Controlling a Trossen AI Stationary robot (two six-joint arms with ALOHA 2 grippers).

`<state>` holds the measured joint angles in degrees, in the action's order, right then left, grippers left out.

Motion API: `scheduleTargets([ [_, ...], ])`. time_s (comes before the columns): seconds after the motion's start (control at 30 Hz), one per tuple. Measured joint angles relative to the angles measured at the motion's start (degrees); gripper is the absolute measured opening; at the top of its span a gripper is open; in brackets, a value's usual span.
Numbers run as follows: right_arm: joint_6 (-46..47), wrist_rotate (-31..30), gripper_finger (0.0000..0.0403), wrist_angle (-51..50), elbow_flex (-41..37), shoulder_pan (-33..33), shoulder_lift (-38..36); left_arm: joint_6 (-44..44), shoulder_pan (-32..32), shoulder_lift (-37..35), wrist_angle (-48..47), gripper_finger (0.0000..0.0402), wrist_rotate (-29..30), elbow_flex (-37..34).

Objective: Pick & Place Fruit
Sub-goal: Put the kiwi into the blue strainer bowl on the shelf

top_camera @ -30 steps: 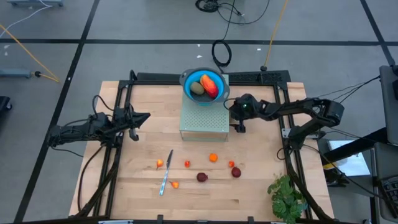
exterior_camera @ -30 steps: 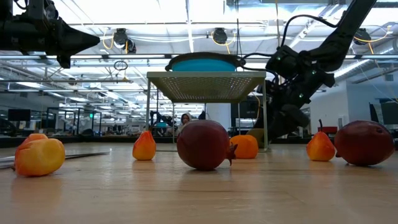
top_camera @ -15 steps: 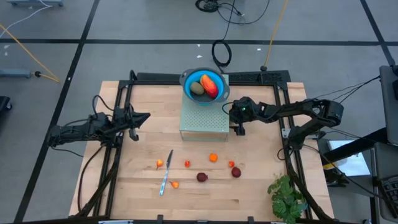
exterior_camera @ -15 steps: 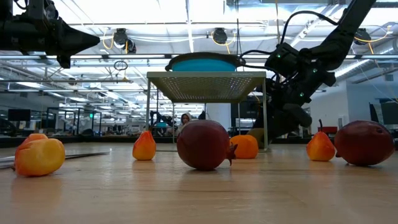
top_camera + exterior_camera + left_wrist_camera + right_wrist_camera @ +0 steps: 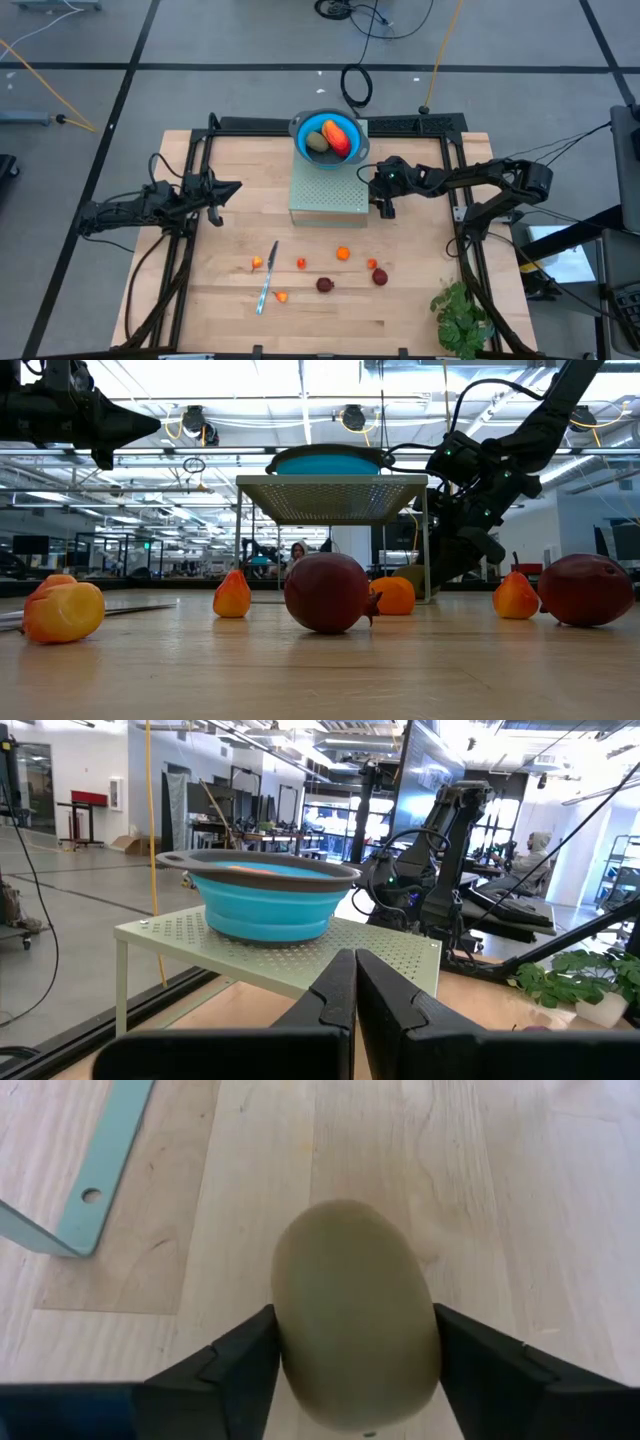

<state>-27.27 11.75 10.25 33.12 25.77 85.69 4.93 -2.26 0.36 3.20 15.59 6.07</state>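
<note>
My right hand [image 5: 355, 1370] points down at the wooden desk [image 5: 400, 300], just beside the pale green metal stand with holes [image 5: 327, 189]. Its 2 dark fingers [image 5: 235, 1355] sit on both sides of an olive-brown oval toy fruit [image 5: 355, 1315] and touch it. The fruit looks like it rests on the desk.

Nearer the front edge of the desk lie the small toy fruit: 2 dark maroon balls [image 5: 325, 285], some tiny orange and red pieces [image 5: 343, 253], and a slim silver knife [image 5: 267, 278]. A green leafy plant [image 5: 462, 318] stands at the front right corner.

My left hand [image 5: 232, 188] hangs over the left side of the desk, well apart from the fruit. Its fingers are pressed together and hold nothing.

Farther back, a blue round bowl [image 5: 305, 128] sits on the stand. Inside it lie another olive-brown oval [image 5: 317, 141] and a bigger red-orange-yellow oblong fruit [image 5: 337, 137].
</note>
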Motion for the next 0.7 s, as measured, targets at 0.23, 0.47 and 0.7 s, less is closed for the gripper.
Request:
scheduleTargets([
  [0.23, 0.02, -0.21, 0.0217, -0.16, 0.00, -0.01, -0.02, 0.02, -0.02, 0.00, 0.00, 0.0010, 0.00, -0.01],
  [0.47, 0.07, -3.16, 0.0217, -3.06, 0.02, -0.03, -1.20, 0.02, 0.00, 0.00, 0.02, 0.0010, 0.00, -0.02],
  [0.7, 2.80, -10.17, 0.0216, -12.67, -0.05, 0.01, -7.12, 0.00, 0.00, -0.01, 0.01, 0.0010, 0.00, 0.00],
])
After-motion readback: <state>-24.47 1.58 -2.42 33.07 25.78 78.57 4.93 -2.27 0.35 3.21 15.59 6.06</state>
